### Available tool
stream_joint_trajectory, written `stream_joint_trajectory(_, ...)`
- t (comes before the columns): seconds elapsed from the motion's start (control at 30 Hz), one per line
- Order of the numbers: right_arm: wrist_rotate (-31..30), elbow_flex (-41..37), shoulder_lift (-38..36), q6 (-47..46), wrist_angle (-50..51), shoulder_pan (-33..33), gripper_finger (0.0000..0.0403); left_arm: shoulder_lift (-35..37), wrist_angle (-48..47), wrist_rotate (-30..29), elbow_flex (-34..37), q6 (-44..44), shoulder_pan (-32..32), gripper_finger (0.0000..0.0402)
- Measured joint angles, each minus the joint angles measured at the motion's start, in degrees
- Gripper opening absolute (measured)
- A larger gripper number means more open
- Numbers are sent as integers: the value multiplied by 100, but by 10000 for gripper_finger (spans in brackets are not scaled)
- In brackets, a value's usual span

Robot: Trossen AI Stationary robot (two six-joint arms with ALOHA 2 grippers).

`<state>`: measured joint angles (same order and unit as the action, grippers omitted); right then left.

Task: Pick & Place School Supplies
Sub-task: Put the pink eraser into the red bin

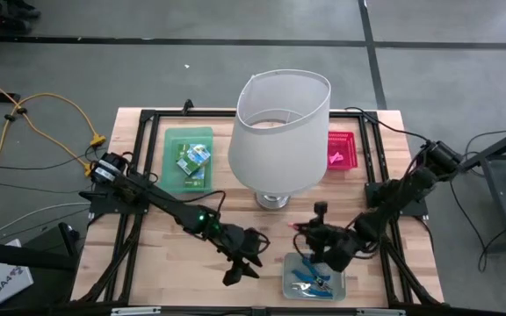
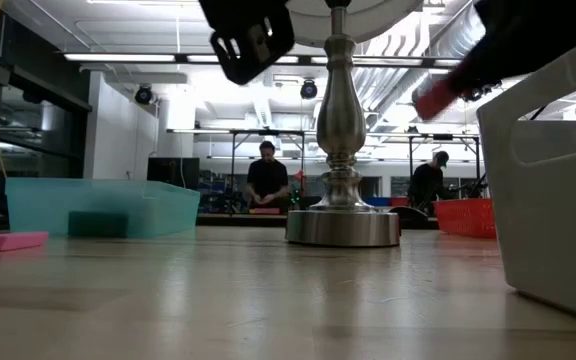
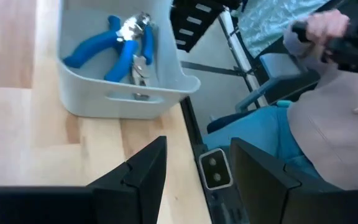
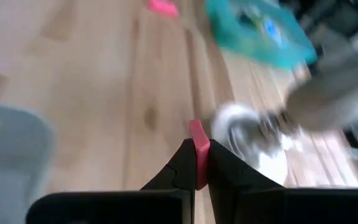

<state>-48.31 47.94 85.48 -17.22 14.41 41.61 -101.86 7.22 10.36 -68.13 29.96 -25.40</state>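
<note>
My right gripper [image 4: 199, 163] is shut on a small pink eraser block [image 1: 299, 226] and hangs above the table between the lamp base [image 1: 271, 200] and the grey tray [image 1: 290, 279]. That tray holds blue-handled tools [image 3: 118, 48]. My left gripper [image 3: 197, 168] is open and holds nothing; it hovers just left of the grey tray [image 3: 123, 99], near the table's near edge. A second pink eraser [image 2: 8, 241] lies flat on the wood at the left. Green-yellow printed boxes [image 1: 193, 161] lie in the green tray [image 1: 172, 145]. My right gripper pinches the pink eraser between its two fingers, which come from the table's right and point left. One end of the block [image 4: 197, 134] sticks out past the fingertips. The eraser [image 2: 433, 97] is lifted clear of the table.
The big white lampshade [image 1: 281, 132] and its metal base [image 2: 343, 225] stand mid-table. The red tray [image 1: 348, 158] at the far right holds a pink piece. People show in the room beyond [image 2: 267, 180], and a person's hand [image 3: 328, 28] shows past the near edge.
</note>
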Motion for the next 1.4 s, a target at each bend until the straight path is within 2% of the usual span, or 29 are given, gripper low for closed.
stream_joint_trajectory(0.2,-4,0,1,-1281,1411,-440,13,0,-41,6,1,-1,-260,171)
stream_joint_trajectory(0.37,-77,0,1,-2247,2758,-892,13,0,-434,-6,1,-1,-393,171)
stream_joint_trajectory(0.57,-283,0,-16,-3215,4165,-1302,13,0,-685,-12,1,1,-485,171)
stream_joint_trajectory(0.8,-585,0,-106,-4046,5306,-1696,13,0,-789,-6,1,-1,-532,171)
stream_joint_trajectory(0.93,-698,-34,-233,-4209,5580,-2087,13,0,-881,-10,-1,-1,-527,171)
stream_joint_trajectory(1.1,-728,-270,-613,-4068,5431,-2726,13,0,-935,-7,0,-1,-527,171)
stream_joint_trajectory(1.23,-649,-595,-1016,-3542,4977,-3302,13,0,-946,3,1,-1,-527,171)
stream_joint_trajectory(1.4,-297,-1075,-1395,-2371,3829,-4193,13,0,-946,3,-1,-1,-525,171)
